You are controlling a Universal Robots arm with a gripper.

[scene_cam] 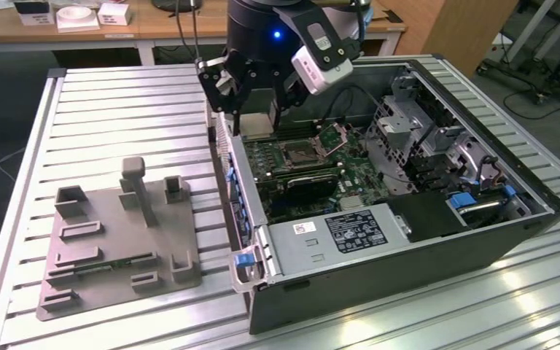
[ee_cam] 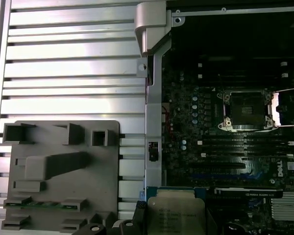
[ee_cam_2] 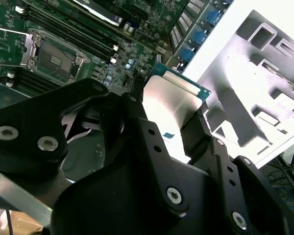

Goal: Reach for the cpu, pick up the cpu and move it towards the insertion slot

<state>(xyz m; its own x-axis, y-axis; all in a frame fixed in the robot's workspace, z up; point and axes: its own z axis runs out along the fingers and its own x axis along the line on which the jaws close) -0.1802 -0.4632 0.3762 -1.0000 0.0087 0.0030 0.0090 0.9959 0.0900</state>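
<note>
Pincer [ee_cam_2: 169, 125] grips one cpu [ee_cam_2: 171, 105] near one insertion slot [ee_cam: 248, 111].

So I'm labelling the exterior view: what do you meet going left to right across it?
Grey plastic fixture → pincer holding the cpu → insertion slot → drive cage.

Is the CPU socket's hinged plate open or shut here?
Open. In the exterior view the hinged plate stands tilted up beside the insertion slot, whose dark centre lies bare; the hand holds the cpu.
</note>
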